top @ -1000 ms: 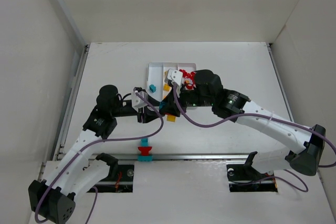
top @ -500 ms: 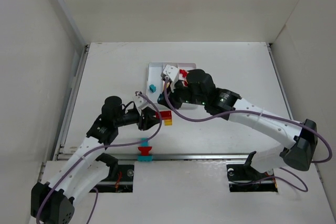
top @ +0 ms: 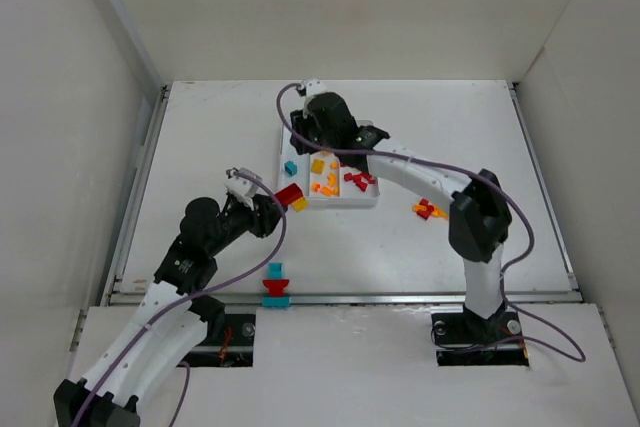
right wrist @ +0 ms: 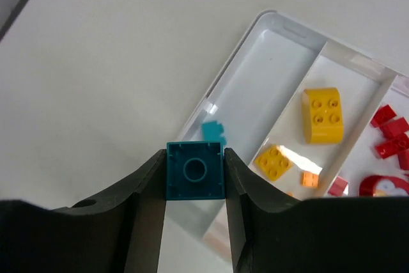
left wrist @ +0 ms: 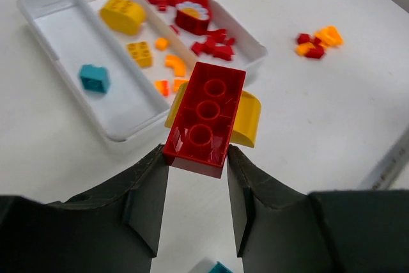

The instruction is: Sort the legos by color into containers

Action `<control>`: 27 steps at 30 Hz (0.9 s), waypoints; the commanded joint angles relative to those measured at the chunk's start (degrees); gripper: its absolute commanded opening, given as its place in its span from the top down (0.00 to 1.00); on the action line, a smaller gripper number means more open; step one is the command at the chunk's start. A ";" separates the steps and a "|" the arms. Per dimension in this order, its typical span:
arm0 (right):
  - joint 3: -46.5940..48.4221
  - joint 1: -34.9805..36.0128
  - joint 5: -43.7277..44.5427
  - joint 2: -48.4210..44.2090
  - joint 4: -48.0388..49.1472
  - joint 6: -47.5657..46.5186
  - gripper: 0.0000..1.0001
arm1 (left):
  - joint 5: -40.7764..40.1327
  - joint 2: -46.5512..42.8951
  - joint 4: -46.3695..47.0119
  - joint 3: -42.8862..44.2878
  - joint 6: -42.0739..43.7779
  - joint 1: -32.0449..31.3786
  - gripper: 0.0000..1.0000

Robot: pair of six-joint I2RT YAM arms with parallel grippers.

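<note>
The left claw [top: 277, 203] is pinched shut on a red brick [top: 288, 193] with a yellow piece [top: 300, 204] stuck to it. From overhead it sits just off the near left corner of the white tray [top: 340, 204]. The right claw [top: 303, 125] hangs over the tray's far left corner, and from up there I can't make out what it carries. In the tray, a loose teal brick [top: 290, 167] lies in the left compartment, yellow and orange bricks [top: 318, 165] in the middle one, and red pieces [top: 358, 180] in the right one. A red-and-orange clump [top: 428, 210] sits on the table [top: 450, 127] to the right of the tray, well apart from it. A small stack [top: 276, 285] of teal and red stands at the table's near edge. Through the left wrist camera, the dark fingers [left wrist: 148, 190] press both long sides of the red brick, its hollow underside facing the lens. The yellow piece curves out behind it, and the tray lies beyond with its three colours separated. Through the right wrist camera, the jaws are closed partway onto a teal square brick [right wrist: 195, 172], gripping two opposite faces. It is held up in the air above the tray's left wall, with the loose teal brick lying in the compartment just beyond it.
</note>
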 commanded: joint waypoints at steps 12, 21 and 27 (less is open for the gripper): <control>18.01 -6.73 -9.40 21.05 -1.07 7.29 0.98 | -21.25 1.63 3.04 -1.68 -4.99 0.06 1.00; 19.16 -6.73 -11.77 23.60 -0.98 6.76 0.41 | -21.25 2.69 4.18 -2.21 -3.77 0.06 1.00; 18.20 -6.73 -10.63 20.18 -2.83 3.60 0.29 | -21.25 2.69 4.18 -1.15 -1.83 0.06 1.00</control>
